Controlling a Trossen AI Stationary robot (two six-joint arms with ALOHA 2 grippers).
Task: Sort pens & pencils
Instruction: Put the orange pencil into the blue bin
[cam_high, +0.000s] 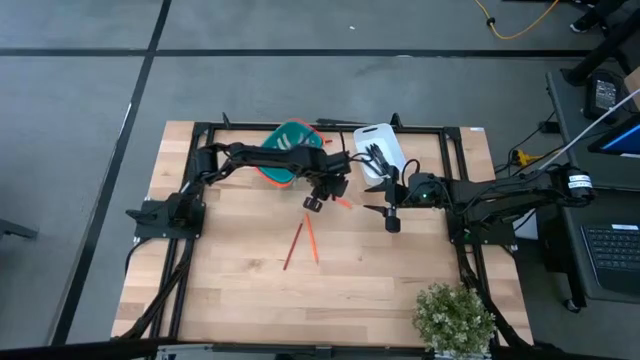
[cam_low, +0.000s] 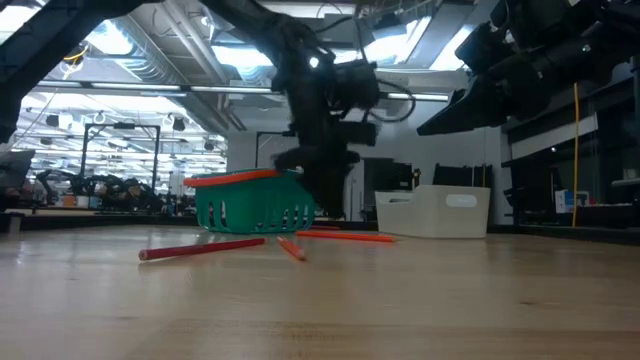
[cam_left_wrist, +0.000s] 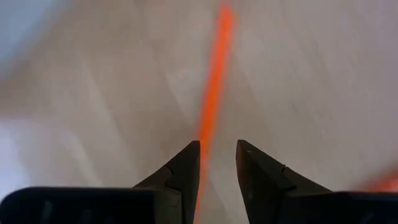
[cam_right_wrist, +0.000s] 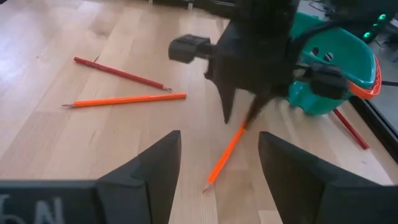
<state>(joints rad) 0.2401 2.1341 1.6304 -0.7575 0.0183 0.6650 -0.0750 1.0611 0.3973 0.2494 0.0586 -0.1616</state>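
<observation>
An orange pencil (cam_right_wrist: 225, 155) lies flat on the wooden table (cam_high: 230, 290), just right of the middle. My left gripper (cam_left_wrist: 217, 146) points down over the pencil's end nearest the green basket (cam_high: 290, 150). It is open, with a finger on each side of the pencil (cam_left_wrist: 211, 93). A red-brown pencil (cam_high: 292, 248) and another orange pencil (cam_high: 311, 240) lie nearer the front. Several black pens (cam_high: 378, 155) lie in the white bin (cam_high: 385, 140). My right gripper (cam_right_wrist: 219, 135) hangs open above the table, right of the pencil and clear of it. My left gripper comes from above with its fingers across the orange pencil near its basket-side end (cam_right_wrist: 244, 126). The pencil runs close along one finger (cam_left_wrist: 189, 158), and I cannot tell whether the finger touches it. The pencil lies flat on the table.
The green basket, with its orange rim, and the white bin stand side by side at the far edge. A further red pencil (cam_right_wrist: 348, 127) lies beside the basket. A potted plant (cam_high: 455, 315) stands at the near right corner. Bare wood stretches along the front.
</observation>
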